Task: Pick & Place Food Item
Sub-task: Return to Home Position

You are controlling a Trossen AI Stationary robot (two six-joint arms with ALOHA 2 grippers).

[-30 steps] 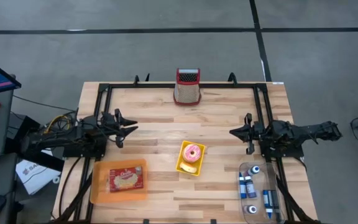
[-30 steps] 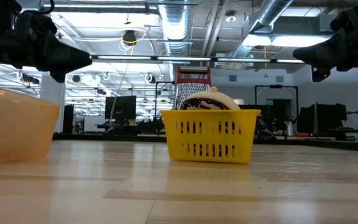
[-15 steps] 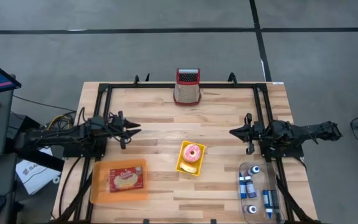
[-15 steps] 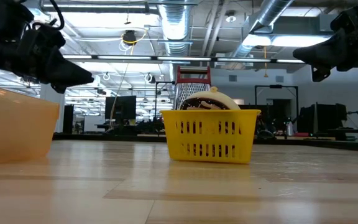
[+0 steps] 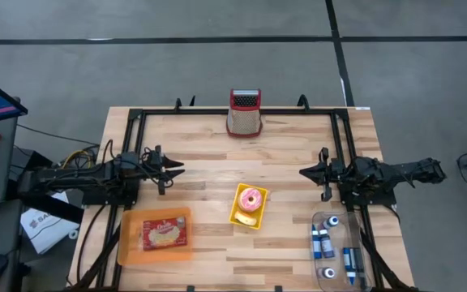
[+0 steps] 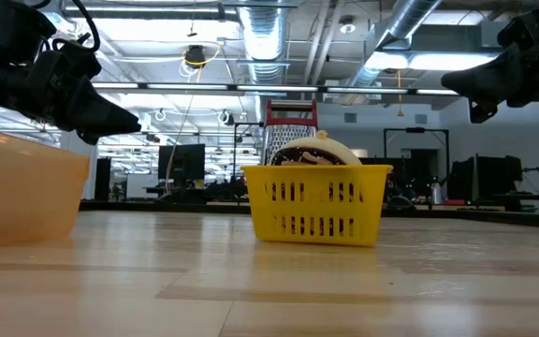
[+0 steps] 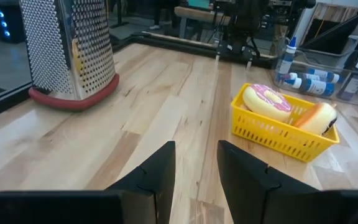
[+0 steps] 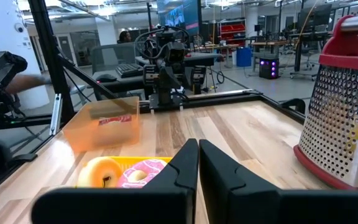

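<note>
A yellow basket (image 5: 250, 207) stands mid-table on its base, holding a pink-iced donut (image 7: 266, 99) and a tan bun (image 7: 319, 117). A red-and-yellow food packet (image 5: 164, 234) lies flat in an orange tray (image 5: 128, 243) at the near left. My left gripper (image 5: 178, 165) hovers open above the table's left side, beyond the tray, pointing toward the basket with nothing between its fingers (image 7: 160, 168). My right gripper (image 5: 303, 172) hovers shut over the right side, pointing toward the left.
A metal grater with red trim (image 5: 245, 112) stands at the far edge's middle. A clear bin of small bottles (image 5: 336, 253) sits at the near right. A black frame (image 5: 136, 122) runs around the table. Bare wood lies between the grippers and the basket.
My left gripper has tipped its fingers downward, sunk a little and reached slightly toward the table's middle. Its finger gap looks unchanged. My right gripper and all the objects have kept still.
</note>
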